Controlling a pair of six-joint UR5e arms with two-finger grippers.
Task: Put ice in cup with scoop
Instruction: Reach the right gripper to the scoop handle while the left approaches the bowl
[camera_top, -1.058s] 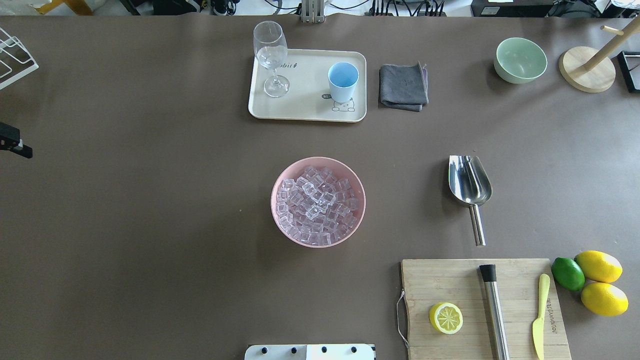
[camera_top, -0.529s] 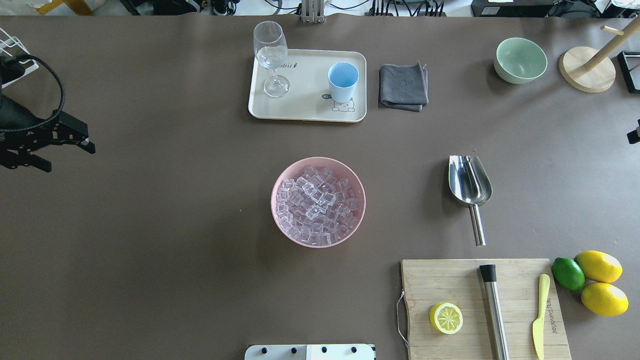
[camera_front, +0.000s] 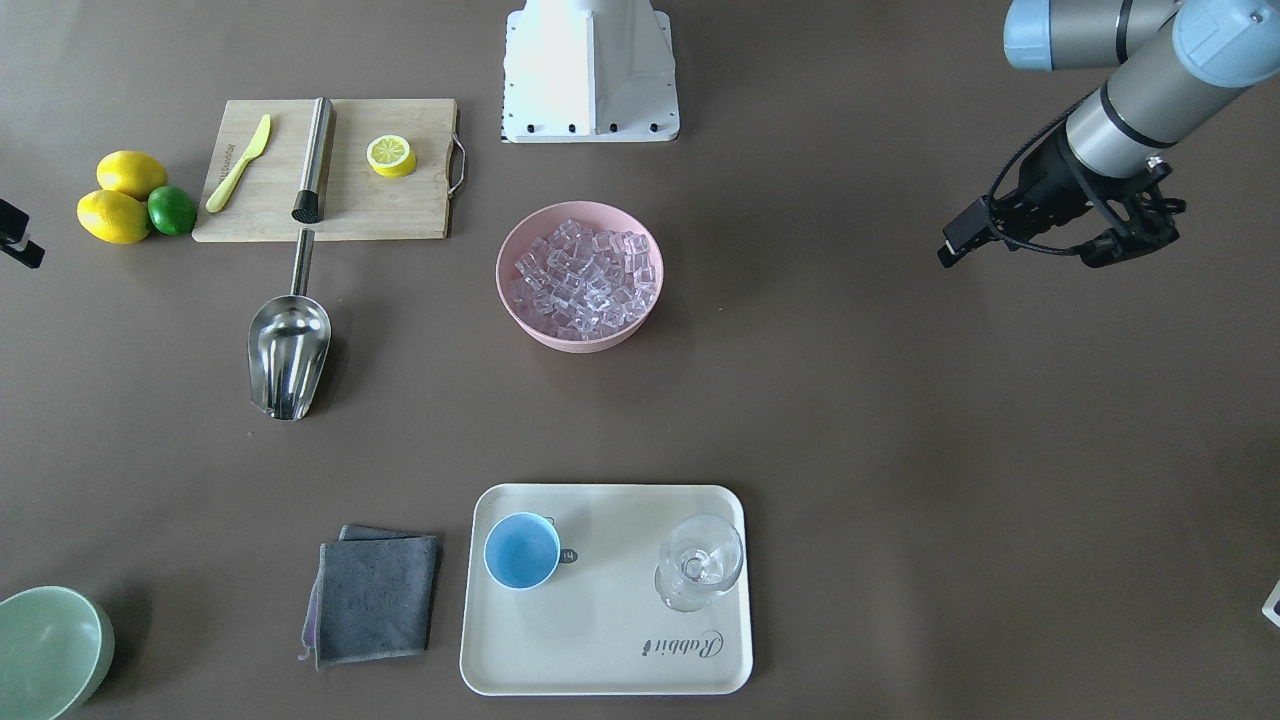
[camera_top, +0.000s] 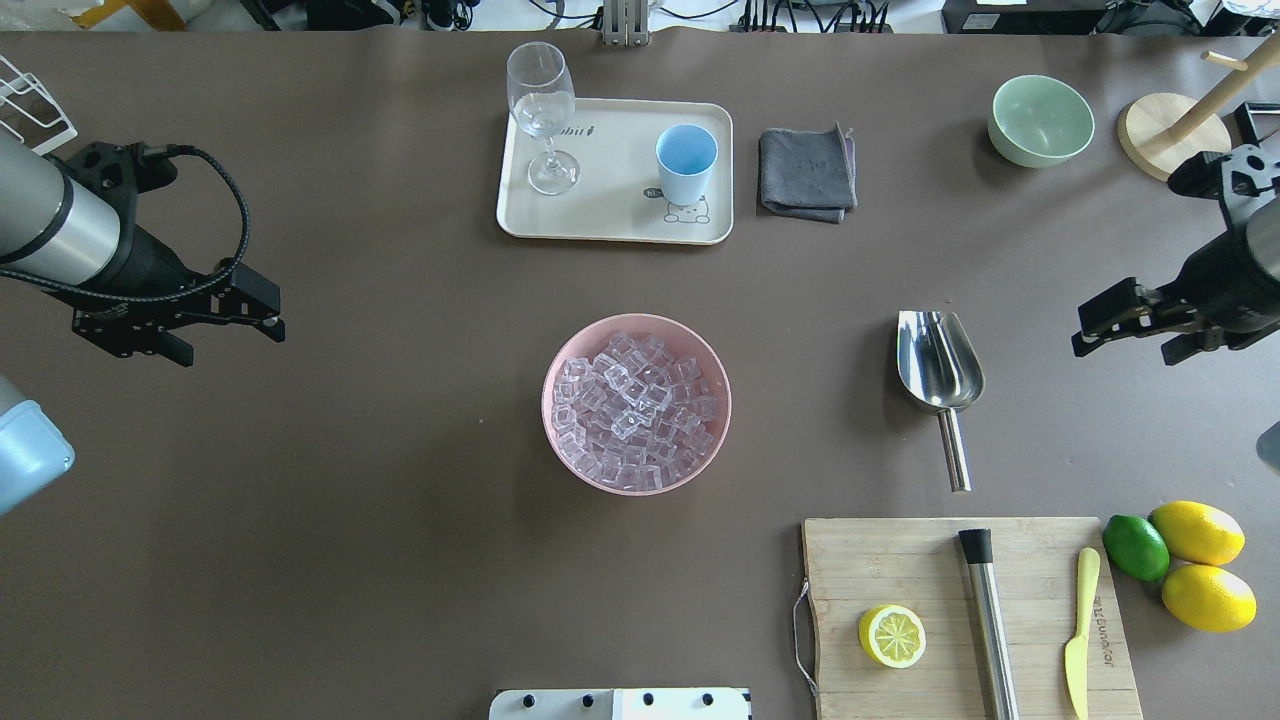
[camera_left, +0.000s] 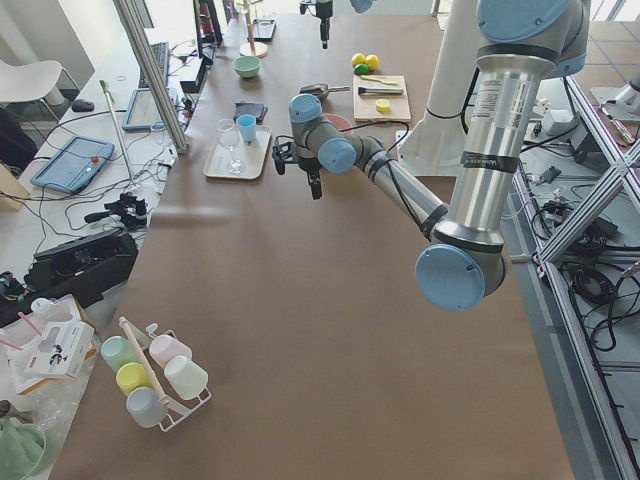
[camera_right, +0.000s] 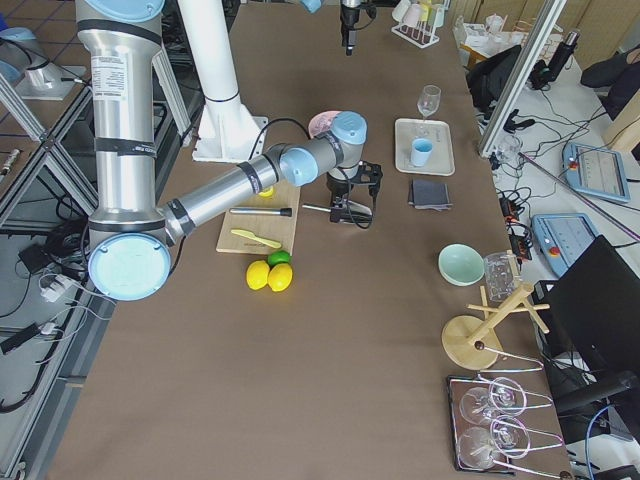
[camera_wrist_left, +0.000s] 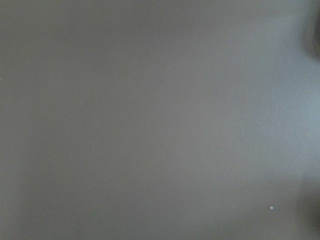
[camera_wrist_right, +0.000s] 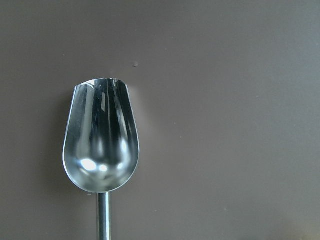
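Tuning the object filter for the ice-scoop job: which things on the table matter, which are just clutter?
Job: ice, pink bowl holding it, scoop, light-blue cup on the tray.
Lying about: wine glass, grey cloth, green bowl, cutting board with half lemon, steel cylinder, yellow knife; two lemons, lime.

light-blue cup (camera_top: 686, 165), pink bowl (camera_top: 547, 402) (clear ice (camera_top: 635, 405)), silver scoop (camera_top: 938, 365)

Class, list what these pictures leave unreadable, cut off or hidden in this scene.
Right wrist view: the scoop handle's end, cut off by the bottom edge.
Front-facing view: the cup tag's writing, too small.
Overhead view: the pink bowl floor, covered by ice.
Left wrist view: only blurred table.
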